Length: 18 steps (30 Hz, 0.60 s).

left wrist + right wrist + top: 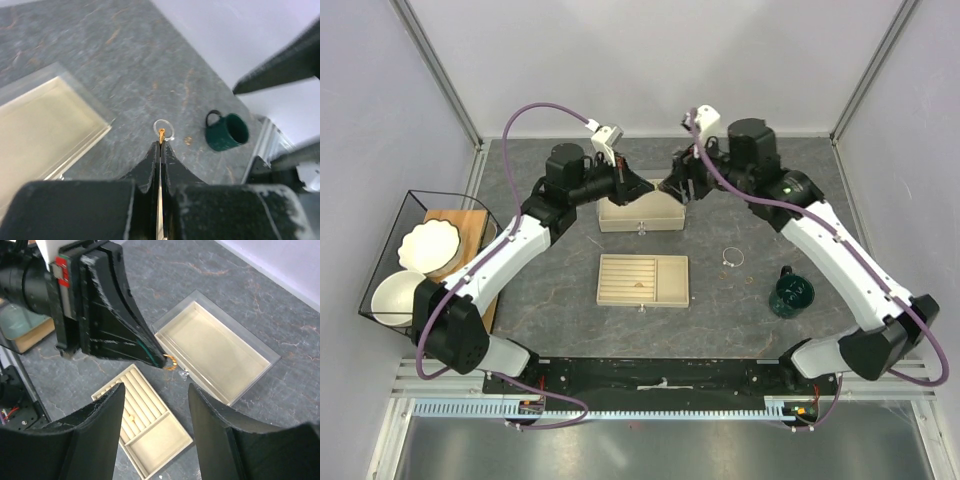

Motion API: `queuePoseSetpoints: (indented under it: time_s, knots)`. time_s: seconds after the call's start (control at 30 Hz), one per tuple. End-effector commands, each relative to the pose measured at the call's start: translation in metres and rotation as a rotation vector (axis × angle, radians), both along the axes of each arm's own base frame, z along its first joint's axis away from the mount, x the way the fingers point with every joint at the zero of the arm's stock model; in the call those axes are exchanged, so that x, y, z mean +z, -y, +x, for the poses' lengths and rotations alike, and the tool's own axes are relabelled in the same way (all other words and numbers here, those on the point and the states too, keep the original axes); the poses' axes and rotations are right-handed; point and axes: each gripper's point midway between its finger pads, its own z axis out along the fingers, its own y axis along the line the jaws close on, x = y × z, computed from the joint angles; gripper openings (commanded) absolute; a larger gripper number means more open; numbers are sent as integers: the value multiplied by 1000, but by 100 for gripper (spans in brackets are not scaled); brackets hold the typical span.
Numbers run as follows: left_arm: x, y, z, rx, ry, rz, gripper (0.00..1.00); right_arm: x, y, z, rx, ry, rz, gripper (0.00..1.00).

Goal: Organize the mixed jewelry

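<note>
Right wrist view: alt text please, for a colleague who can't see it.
The left gripper, shut, holds a gold ring above the table, just ahead of the open right gripper. Below lie a slotted tray and a shallow box.

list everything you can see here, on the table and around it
gold ring: one, gold, pinched in the left claw's tips above the table
silver hoop: one, silver wire, on the table right of the slotted tray
small ring: one, copper, on the table between hoop and mug
tiny piece: one, reddish, in the slotted tray
slotted tray: one, beige, table centre
open box: one, beige, behind the tray
mug: one, dark green, table right
wire basket: one, black, far left
bowls: two, white, in the basket
wooden board: one, brown, in the basket
left claw: shut on the gold ring
right claw: open, empty, facing the left claw
</note>
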Motion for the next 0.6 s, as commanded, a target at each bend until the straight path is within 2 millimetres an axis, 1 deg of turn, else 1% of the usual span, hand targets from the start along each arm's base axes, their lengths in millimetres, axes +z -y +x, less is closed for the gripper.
queuePoseSetpoints:
  time_s: [0.0, 0.03, 0.07, 0.1, 0.13, 0.17, 0.23, 0.37, 0.57]
  knots:
    - [58, 4, -44, -334, 187, -153, 2, 28, 6, -28, 162, 23, 122, 61]
    - [66, 5, -58, -418, 223, -182, 2, 24, 5, -35, 196, 12, 127, 62]
    - [67, 4, -66, -451, 209, -203, 1, 25, 6, -37, 207, 21, 134, 62]
    - [70, 2, -72, -478, 218, -213, 2, 31, 9, -43, 221, 42, 146, 61]
    - [72, 2, -82, -533, 219, -222, 2, 25, 10, -46, 228, 38, 146, 61]
    - [77, 1, -89, -561, 232, -239, 2, 30, 11, -48, 239, 57, 160, 61]
    - [80, -1, -102, -625, 228, -248, 1, 32, 15, -52, 247, 68, 169, 61]
    - [82, -3, -110, -660, 239, -257, 2, 34, 9, -62, 324, 43, 203, 59]
    - [81, -3, -113, -672, 235, -256, 2, 35, 5, -63, 356, 30, 227, 56]
